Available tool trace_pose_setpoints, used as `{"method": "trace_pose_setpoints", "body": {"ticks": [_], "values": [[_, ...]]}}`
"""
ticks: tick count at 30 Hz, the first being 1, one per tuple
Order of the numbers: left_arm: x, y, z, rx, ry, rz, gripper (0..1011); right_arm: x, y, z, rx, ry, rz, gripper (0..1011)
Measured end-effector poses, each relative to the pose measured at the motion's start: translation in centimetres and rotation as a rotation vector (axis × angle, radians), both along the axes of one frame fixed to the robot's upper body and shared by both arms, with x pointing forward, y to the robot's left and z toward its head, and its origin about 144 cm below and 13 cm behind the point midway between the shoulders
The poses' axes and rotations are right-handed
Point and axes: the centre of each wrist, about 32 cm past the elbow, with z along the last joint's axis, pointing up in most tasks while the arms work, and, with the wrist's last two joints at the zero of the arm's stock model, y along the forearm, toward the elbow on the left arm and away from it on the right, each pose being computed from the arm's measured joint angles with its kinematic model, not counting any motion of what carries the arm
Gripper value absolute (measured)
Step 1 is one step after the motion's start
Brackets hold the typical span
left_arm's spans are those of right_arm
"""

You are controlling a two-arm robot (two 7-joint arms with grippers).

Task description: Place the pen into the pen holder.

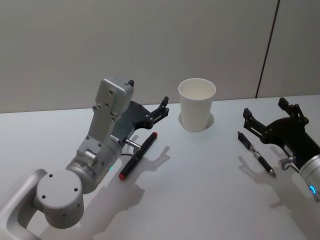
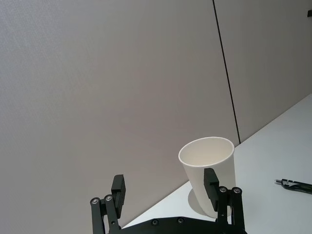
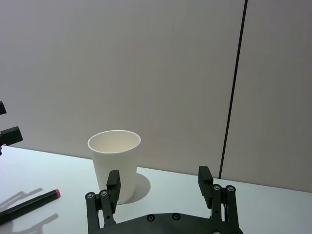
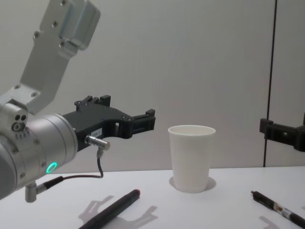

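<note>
Hovering open and empty: left gripper (image 1: 148, 93) above red-tipped pen (image 1: 138, 156) slanting toward cup (image 1: 196, 107); right gripper (image 1: 266, 108) beside black pen (image 1: 256, 154).

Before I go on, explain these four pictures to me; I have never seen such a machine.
It is a robot with two arms, each ending in a grasping tool. One picture looks down from its head, one across the table from its chest, and one comes from each wrist, looking out past that arm's tool. On the table stands a white paper cup. A dark pen with a red end lies below the left tool, and a black pen lies by the right tool. Both tools are open, above the table, and hold nothing.
</note>
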Motion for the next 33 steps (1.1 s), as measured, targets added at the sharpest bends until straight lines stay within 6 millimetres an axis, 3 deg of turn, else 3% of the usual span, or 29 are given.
{"method": "trace_pose_setpoints", "body": {"ticks": [33], "values": [[0.0, 0.0, 0.0, 0.0, 0.0, 0.0, 1001, 0.0, 0.0, 0.0, 0.0, 0.0, 0.0, 1002]]}}
